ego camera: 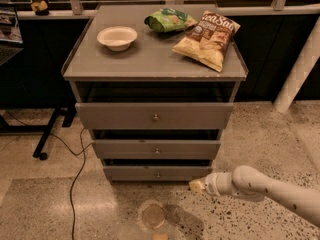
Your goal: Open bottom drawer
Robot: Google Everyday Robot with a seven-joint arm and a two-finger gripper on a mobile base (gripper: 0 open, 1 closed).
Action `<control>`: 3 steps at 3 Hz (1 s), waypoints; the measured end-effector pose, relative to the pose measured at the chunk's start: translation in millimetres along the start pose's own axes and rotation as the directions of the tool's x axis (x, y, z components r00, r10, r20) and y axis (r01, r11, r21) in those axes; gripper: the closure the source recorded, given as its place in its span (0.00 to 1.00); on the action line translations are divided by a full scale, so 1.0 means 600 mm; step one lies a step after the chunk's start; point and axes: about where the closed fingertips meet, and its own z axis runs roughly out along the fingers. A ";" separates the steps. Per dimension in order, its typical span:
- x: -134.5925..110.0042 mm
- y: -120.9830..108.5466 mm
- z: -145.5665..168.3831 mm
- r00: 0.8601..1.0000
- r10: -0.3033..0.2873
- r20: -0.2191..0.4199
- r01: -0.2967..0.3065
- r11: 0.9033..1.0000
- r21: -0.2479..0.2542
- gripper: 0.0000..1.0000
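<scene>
The gripper (196,186) hangs low over the speckled floor (260,134), at the end of a white arm (265,191) that reaches in from the lower right edge of the view. It sits just beside the lower right corner of the grey cabinet (75,91), pointing left toward it. Its tip looks pale yellowish. I cannot tell whether it is open or closed, and nothing can be seen in its hold.

The bottom drawer (130,173) is the lowest and slimmest of the three grey fronts, close above the floor. Its small round metal knob (158,174) sits at the centre of the front, to the left of the gripper and clearly apart from it. A dark gap runs along the top of this front. Above it are the middle drawer (125,149) and the taller top drawer (115,115), each with its own centre knob and a dark gap over it.

On the cabinet top stand a pale bowl (117,37) at the left, a green snack bag (169,20) at the back, and a larger yellow and brown chip bag (207,39) lying at the right. A black cable (75,184) trails across the floor left of the cabinet. A round mark (153,215) shows on the floor in front of the cabinet, and a white post (297,74) leans at the far right.
</scene>
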 end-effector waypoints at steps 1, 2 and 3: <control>0.010 -0.027 0.038 0.995 0.065 0.072 -0.067 0.998 0.015 1.00; 0.018 -0.056 0.073 0.988 0.113 0.101 -0.118 0.992 0.041 1.00; -0.006 -0.084 0.132 0.987 0.121 0.101 -0.129 0.989 0.070 1.00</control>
